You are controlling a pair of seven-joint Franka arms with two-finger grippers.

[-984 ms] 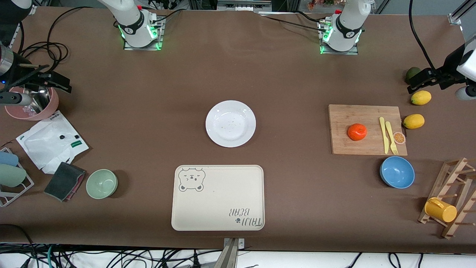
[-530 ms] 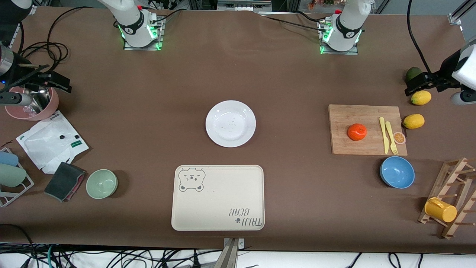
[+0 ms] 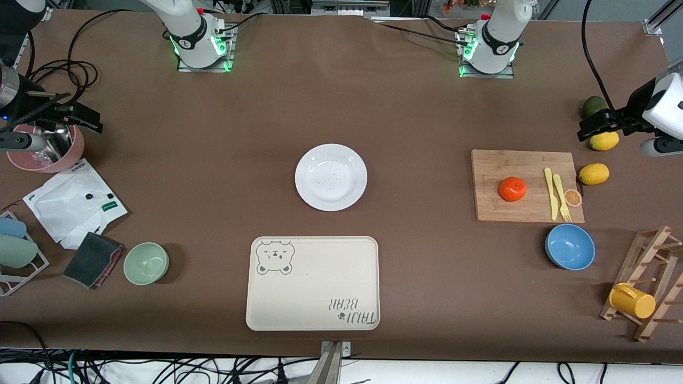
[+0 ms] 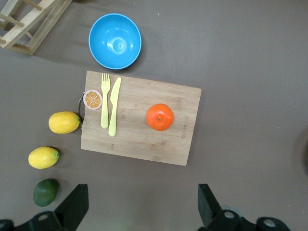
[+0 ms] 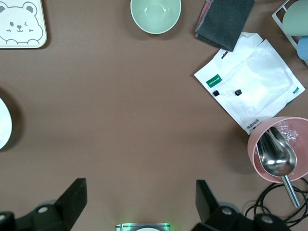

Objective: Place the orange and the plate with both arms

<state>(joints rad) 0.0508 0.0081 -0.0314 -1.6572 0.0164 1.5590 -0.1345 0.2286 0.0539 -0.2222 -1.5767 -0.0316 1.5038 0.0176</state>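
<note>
The white plate (image 3: 331, 177) lies at the middle of the table; its rim (image 5: 2, 124) also shows in the right wrist view. The orange (image 3: 512, 189) (image 4: 160, 117) sits on a wooden cutting board (image 3: 525, 160) toward the left arm's end. My left gripper (image 3: 605, 121) (image 4: 143, 204) hangs open and empty over bare table beside that board, by the lemons. My right gripper (image 3: 69, 112) (image 5: 139, 197) hangs open and empty at the right arm's end, over the table next to a pink bowl.
A yellow knife and fork (image 3: 557, 193) and an orange slice (image 3: 573, 198) lie on the board. Two lemons (image 3: 593, 174), an avocado (image 3: 592, 105), a blue bowl (image 3: 570, 246) and a wooden rack (image 3: 648, 282) surround it. A bear-print tray (image 3: 312, 282), green bowl (image 3: 146, 263), pink bowl (image 3: 48, 149) and white bag (image 3: 72, 202) are also here.
The left hand has drifted slightly toward the cutting board. The right arm, the plate and the orange have not moved.
</note>
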